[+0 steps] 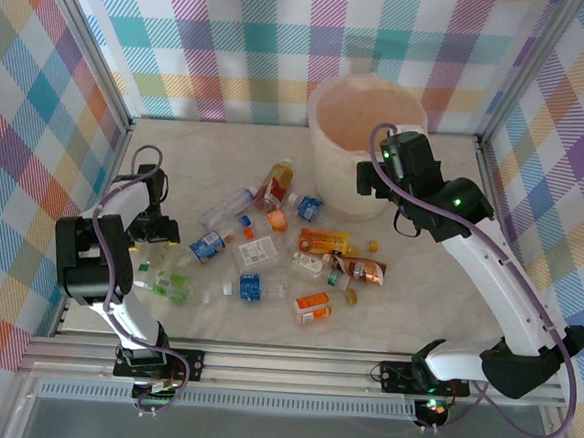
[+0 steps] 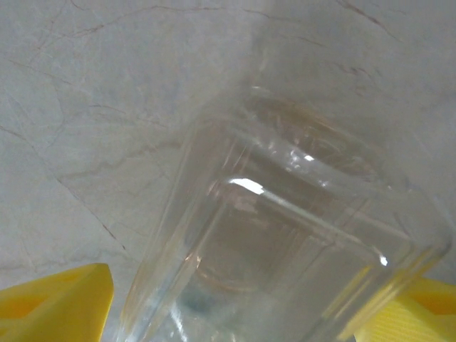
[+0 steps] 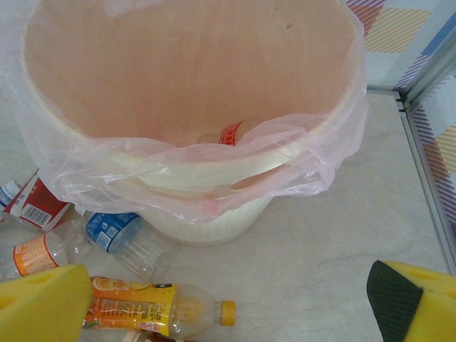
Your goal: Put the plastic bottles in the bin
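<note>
There is one large cream round plastic bin [image 1: 327, 171] at the far side of the pale marbled table [image 1: 395, 321], with a pinkish translucent bag liner folded over its rim. In front of it, across the middle of the table, lie the small clear plastic bottles. I count roughly a dozen, but a few overlap and I cannot settle the exact number. Among them are an orange-labelled bottle with a yellow cap [image 1: 325, 241], a blue-labelled bottle [image 1: 250, 287], a green-labelled bottle [image 1: 172, 286] and a crushed coppery one [image 1: 364, 271]. One more, a red-labelled bottle [image 3: 229, 133], lies down inside the bin [image 3: 214, 182]. There are two arms. The right gripper [image 1: 371, 189] hangs just in front of the bin's near wall. In its wrist view the right gripper [image 3: 228, 285] has its yellow fingers [image 3: 43, 303] spread wide, holding nothing. The yellow-capped orange bottle [image 3: 157, 308] and another blue-labelled one [image 3: 114, 231] lie just below it, beside the bin's base. The left gripper [image 1: 156, 232] is down low at the left edge of the scatter. In its wrist view the left gripper [image 2: 235, 306] has a clear unlabelled bottle [image 2: 285, 242] between its yellow fingers [image 2: 57, 303], which stand well apart on either side. They are not pressing on it, only flanking it.
</note>
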`<move>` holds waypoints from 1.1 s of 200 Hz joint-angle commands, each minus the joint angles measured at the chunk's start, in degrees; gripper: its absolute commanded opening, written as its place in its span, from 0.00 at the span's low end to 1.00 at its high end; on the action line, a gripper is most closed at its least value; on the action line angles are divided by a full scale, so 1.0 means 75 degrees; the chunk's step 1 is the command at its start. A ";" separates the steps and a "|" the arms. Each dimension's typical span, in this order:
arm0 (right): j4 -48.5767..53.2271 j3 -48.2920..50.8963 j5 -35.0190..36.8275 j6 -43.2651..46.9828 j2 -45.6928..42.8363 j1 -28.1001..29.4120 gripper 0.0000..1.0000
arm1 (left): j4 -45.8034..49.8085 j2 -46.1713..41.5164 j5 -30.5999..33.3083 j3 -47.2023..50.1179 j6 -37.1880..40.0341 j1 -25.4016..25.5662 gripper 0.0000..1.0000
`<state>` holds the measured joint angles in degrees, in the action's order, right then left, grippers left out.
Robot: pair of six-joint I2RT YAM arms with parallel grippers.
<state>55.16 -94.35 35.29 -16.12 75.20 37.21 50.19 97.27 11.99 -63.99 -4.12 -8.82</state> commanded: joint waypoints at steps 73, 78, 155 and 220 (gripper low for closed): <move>-0.0277 0.0295 -0.0015 -0.0169 -0.0111 0.0040 1.00 | -0.0712 0.0888 -0.0419 -0.0427 -0.0189 -0.0705 0.67; -0.0296 0.0314 -0.0017 -0.0182 -0.0133 0.0042 1.00 | -0.0727 0.0924 -0.0430 -0.0450 -0.0199 -0.0711 0.66; -0.1265 0.1317 -0.0358 -0.0204 -0.1101 0.0042 1.00 | -0.0533 0.0380 -0.0213 -0.1205 -0.0246 -0.0711 0.46; -0.1878 0.1800 -0.1245 -0.0049 -0.1812 0.0046 1.00 | -0.0383 -0.1110 -0.1106 -0.2409 -0.0747 -0.0334 0.37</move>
<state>44.88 -82.02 30.26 -17.15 63.42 37.21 45.91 94.30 7.31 -78.59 -7.18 -13.08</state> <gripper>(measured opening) 0.996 0.561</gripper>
